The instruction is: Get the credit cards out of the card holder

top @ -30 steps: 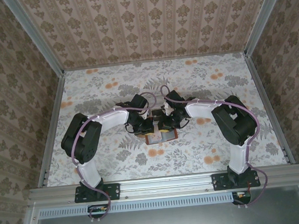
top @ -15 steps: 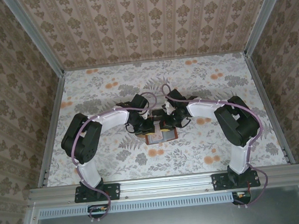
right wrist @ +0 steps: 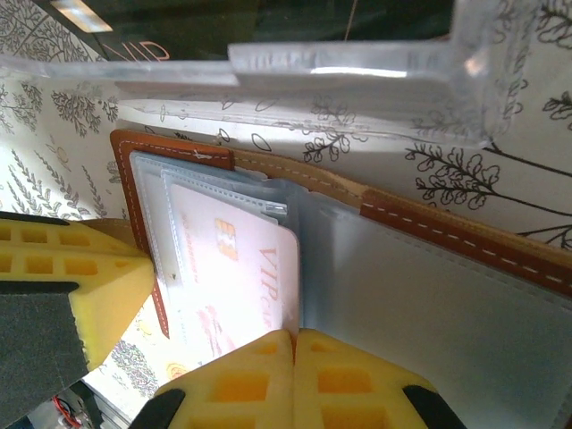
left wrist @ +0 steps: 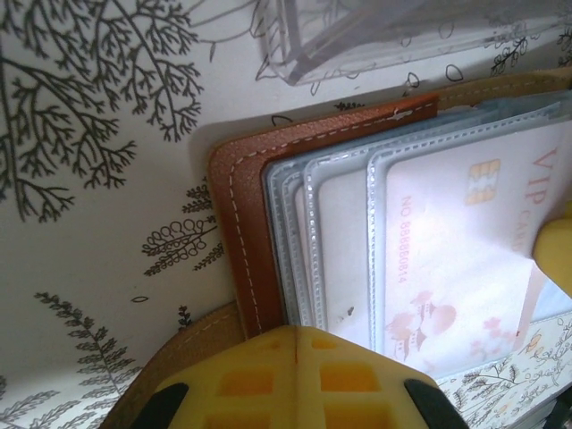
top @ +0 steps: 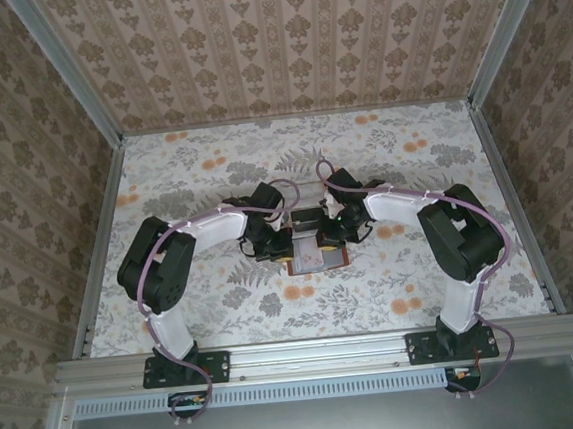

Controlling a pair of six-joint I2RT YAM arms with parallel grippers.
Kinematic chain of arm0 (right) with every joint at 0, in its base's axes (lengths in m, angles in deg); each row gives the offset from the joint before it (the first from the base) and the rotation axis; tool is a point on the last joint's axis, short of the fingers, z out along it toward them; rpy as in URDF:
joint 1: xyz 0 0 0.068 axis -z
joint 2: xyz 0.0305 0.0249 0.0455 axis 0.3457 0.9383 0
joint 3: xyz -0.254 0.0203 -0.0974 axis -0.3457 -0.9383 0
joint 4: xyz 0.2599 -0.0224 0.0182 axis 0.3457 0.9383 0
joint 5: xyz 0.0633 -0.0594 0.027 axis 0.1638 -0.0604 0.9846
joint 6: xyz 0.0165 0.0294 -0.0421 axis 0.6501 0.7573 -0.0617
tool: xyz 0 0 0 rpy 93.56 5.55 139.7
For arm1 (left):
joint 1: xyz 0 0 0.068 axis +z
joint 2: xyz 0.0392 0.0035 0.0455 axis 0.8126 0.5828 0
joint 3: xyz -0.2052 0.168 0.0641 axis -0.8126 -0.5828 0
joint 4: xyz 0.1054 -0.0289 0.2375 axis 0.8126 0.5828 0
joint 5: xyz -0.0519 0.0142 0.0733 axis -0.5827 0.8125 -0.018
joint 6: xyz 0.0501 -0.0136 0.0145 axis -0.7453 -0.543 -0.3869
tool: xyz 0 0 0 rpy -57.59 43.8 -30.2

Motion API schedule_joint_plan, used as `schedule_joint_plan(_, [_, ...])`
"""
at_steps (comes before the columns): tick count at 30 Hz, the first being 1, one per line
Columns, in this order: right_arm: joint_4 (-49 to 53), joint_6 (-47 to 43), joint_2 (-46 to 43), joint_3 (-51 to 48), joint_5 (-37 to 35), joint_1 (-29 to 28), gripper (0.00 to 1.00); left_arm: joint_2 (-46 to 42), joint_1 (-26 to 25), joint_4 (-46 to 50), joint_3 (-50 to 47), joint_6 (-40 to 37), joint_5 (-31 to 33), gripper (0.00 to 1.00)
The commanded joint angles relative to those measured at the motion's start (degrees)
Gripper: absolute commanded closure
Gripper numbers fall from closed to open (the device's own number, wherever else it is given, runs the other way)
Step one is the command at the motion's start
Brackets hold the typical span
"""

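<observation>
Shifting a little toward the right edge of the floral-patterned tabletop (top: 182, 163) since a second ago, the small reddish-brown leather bifold card holder (top: 316, 258) is lying open near the middle of the tabletop, well in from every edge. The right arm's elbow is swinging outward too.

Inside its stacked clear grey-blue sleeves (left wrist: 304, 259), a pale pinkish plastic credit card (right wrist: 237, 268) with a gold chip and VIP lettering is sitting in the topmost sleeve. Whether more cards are lying beneath is unclear.

The right gripper (right wrist: 293, 344) is clenched, its yellow pads meeting right at the card's edge, though whether it is actually pinching the card cannot be told. The left gripper (left wrist: 295, 344) is also clenched, pressing at the card holder's stitched edge and seemingly steadying it.

Judging by this, the step in hand is drawing a card out. The next move is calling for a straight pull along the sleeve's opening while the left arm is holding firm.

Just beyond, toward the far edge, a clear plastic tray (left wrist: 375, 36) is waiting, its contents unclear.
</observation>
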Motion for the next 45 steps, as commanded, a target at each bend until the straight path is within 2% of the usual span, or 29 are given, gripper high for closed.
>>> schedule_joint_plan(1, [-2.5, 1.6, -0.5, -1.2, 2.6, 0.2, 0.92, -3.1, -0.2, 0.9, 0.0, -0.1, 0.5, 0.98])
schedule_joint_plan(7, [-9.3, 6.1, 0.3, -4.1, 6.7, 0.0, 0.92, -5.4, -0.3, -5.2, -1.8, 3.3, -2.3, 0.94])
schedule_joint_plan(20, [-9.7, 6.5, 0.2, -5.2, 6.6, -0.1, 0.92, -1.6, -0.7, -10.6, -5.7, 5.1, -2.9, 0.91])
schedule_joint_plan(35, [-6.4, 5.3, -0.7, -4.2, 3.8, 0.0, 0.94, 1.3, -0.7, -0.9, -3.2, 1.4, 2.8, 0.95])
schedule_joint_plan(45, [-4.8, 4.4, -0.9, -3.7, 2.6, 0.3, 0.97, 2.1, -0.8, 0.8, -2.7, 0.7, 3.3, 0.97])
